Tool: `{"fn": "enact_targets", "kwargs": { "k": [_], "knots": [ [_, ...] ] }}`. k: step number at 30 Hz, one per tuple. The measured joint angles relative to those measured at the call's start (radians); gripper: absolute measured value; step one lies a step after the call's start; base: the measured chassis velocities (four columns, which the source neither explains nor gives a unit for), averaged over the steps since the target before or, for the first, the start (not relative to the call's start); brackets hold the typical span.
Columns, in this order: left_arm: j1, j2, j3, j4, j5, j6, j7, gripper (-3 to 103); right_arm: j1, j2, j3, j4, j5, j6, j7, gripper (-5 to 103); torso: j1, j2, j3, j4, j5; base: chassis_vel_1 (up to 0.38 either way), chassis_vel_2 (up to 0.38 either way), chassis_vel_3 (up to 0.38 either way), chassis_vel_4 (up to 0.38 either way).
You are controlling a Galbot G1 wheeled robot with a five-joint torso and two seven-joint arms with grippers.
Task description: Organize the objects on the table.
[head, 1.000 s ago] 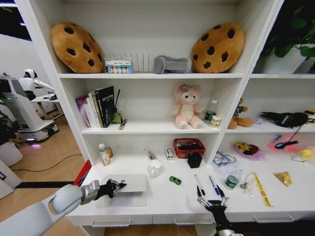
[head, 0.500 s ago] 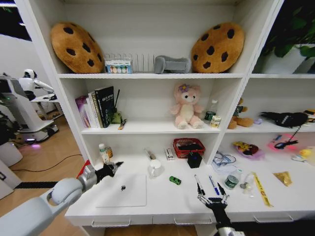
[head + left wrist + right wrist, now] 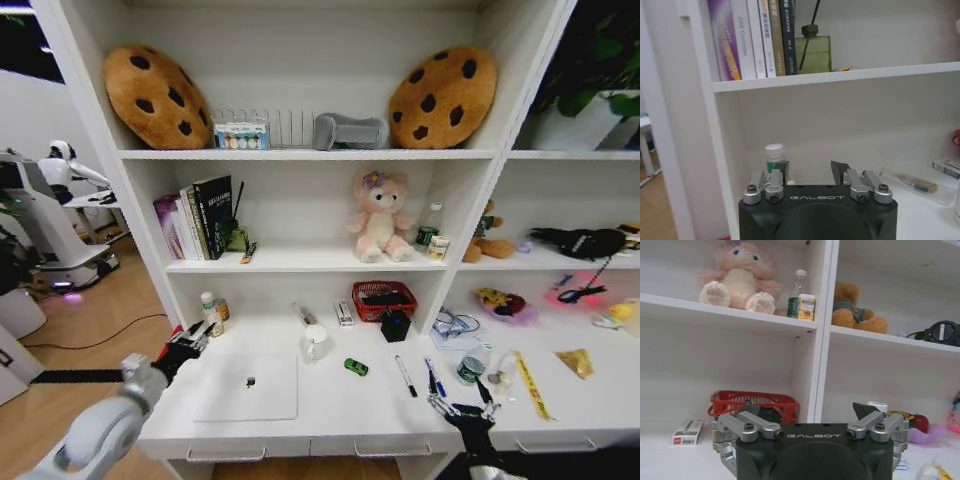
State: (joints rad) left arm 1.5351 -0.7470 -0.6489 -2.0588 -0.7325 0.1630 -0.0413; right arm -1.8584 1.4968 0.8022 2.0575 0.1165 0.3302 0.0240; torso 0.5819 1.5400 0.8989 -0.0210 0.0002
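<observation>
From the head view, the closed laptop (image 3: 248, 387) lies flat on the table (image 3: 330, 420) near its front edge, with one green toy car (image 3: 355, 367) to its right and two pens beyond: a black pen (image 3: 405, 376) and a blue pen (image 3: 433, 379). The left gripper (image 3: 190, 340) hangs over the table's left end, empty; the left wrist view shows its jaws parted before a white-capped bottle (image 3: 773, 157). The right gripper (image 3: 462, 408), jaws spread wide and empty, sits near the front edge just right of the pens; its wrist view faces a red basket (image 3: 754, 404).
</observation>
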Motion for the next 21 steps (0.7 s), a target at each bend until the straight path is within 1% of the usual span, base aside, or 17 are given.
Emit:
{"fn": "enact_targets", "kwargs": {
  "k": [1,2,3,4,5,6,7,8,9,10,11,12,13,14,15,19,21],
  "knots": [
    [0.000,0.000,0.000,0.000,0.000,0.000,0.000,45,0.000,0.000,0.000,0.000,0.000,0.000,0.000,100,0.000,0.000,0.000,0.0000,0.0000,0.000,0.000,0.000,0.000],
    [0.139,-0.122,-0.153,-0.061,0.082,-0.014,0.034,57,0.016,-0.025,-0.005,-0.010,0.025,-0.020,0.044,100,0.000,0.000,0.000,-0.0006,-0.0004,0.000,0.000,0.000,0.000],
    [0.139,-0.122,-0.153,-0.061,0.082,-0.014,0.034,57,0.016,-0.025,-0.005,-0.010,0.025,-0.020,0.044,100,0.000,0.000,0.000,-0.0006,-0.0004,0.000,0.000,0.000,0.000],
    [0.222,-0.198,-0.219,-0.103,0.137,-0.029,0.054,62,0.026,-0.036,-0.014,-0.021,0.053,-0.020,0.080,100,0.000,0.000,0.000,-0.0002,0.0001,0.000,0.000,0.000,0.000],
    [0.290,-0.269,-0.271,-0.138,0.193,-0.042,0.072,68,0.035,-0.046,-0.018,-0.028,0.081,-0.021,0.096,100,0.000,0.000,0.000,-0.0003,0.0001,0.000,0.000,0.000,0.000],
    [0.344,-0.339,-0.309,-0.175,0.229,-0.051,0.086,73,0.038,-0.062,-0.023,-0.032,0.112,-0.023,0.096,100,0.000,0.000,0.000,-0.0004,0.0002,0.000,0.000,0.000,0.000],
    [0.344,-0.339,-0.309,-0.175,0.229,-0.051,0.086,73,0.038,-0.062,-0.023,-0.032,0.112,-0.023,0.096,100,0.000,0.000,0.000,-0.0004,0.0002,0.000,0.000,0.000,0.000],
    [0.375,-0.399,-0.327,-0.214,0.239,-0.053,0.086,78,0.038,-0.080,-0.026,-0.031,0.124,-0.027,0.087,100,0.000,0.000,0.000,-0.0007,0.0000,0.000,0.000,0.000,0.000],
    [0.388,-0.432,-0.340,-0.238,0.242,-0.053,0.083,84,0.035,-0.089,-0.028,-0.027,0.128,-0.030,0.081,100,0.000,0.000,0.000,-0.0010,0.0000,0.000,0.000,0.000,0.000],
    [0.388,-0.432,-0.340,-0.238,0.242,-0.053,0.083,84,0.035,-0.089,-0.028,-0.027,0.128,-0.030,0.081,100,0.000,0.000,0.000,-0.0010,0.0000,0.000,0.000,0.000,0.000],
    [0.400,-0.469,-0.355,-0.265,0.242,-0.053,0.078,89,0.032,-0.100,-0.029,-0.020,0.133,-0.033,0.071,100,0.000,0.000,0.000,-0.0011,0.0001,0.000,0.000,0.000,0.000],
    [0.409,-0.495,-0.363,-0.283,0.241,-0.053,0.075,89,0.031,-0.106,-0.030,-0.016,0.136,-0.034,0.065,100,0.000,0.000,0.000,-0.0011,0.0001,0.000,0.000,0.000,0.000],
    [0.423,-0.523,-0.368,-0.301,0.241,-0.053,0.074,94,0.031,-0.111,-0.031,-0.014,0.137,-0.035,0.057,100,0.000,0.000,0.000,-0.0006,0.0000,0.000,0.000,0.000,0.000],
    [0.436,-0.547,-0.370,-0.314,0.248,-0.053,0.074,98,0.029,-0.114,-0.031,-0.013,0.137,-0.035,0.049,100,0.000,0.000,0.000,-0.0006,0.0002,0.000,0.000,0.000,0.000],
    [0.436,-0.547,-0.370,-0.314,0.248,-0.053,0.074,98,0.029,-0.114,-0.031,-0.013,0.137,-0.035,0.049,100,0.000,0.000,0.000,-0.0006,0.0002,0.000,0.000,0.000,0.000],
    [0.472,-0.612,-0.342,-0.339,0.295,-0.057,0.079,100,0.007,-0.111,-0.038,0.001,0.140,-0.035,0.018,100,0.000,0.000,0.000,-0.0008,-0.0001,0.000,0.000,0.000,0.000],
    [0.481,-0.620,-0.325,-0.344,0.299,-0.057,0.080,100,0.000,-0.109,-0.044,0.006,0.140,-0.035,0.003,100,0.000,0.000,0.000,-0.0008,-0.0002,0.000,0.000,0.000,0.000]
  ]
}}
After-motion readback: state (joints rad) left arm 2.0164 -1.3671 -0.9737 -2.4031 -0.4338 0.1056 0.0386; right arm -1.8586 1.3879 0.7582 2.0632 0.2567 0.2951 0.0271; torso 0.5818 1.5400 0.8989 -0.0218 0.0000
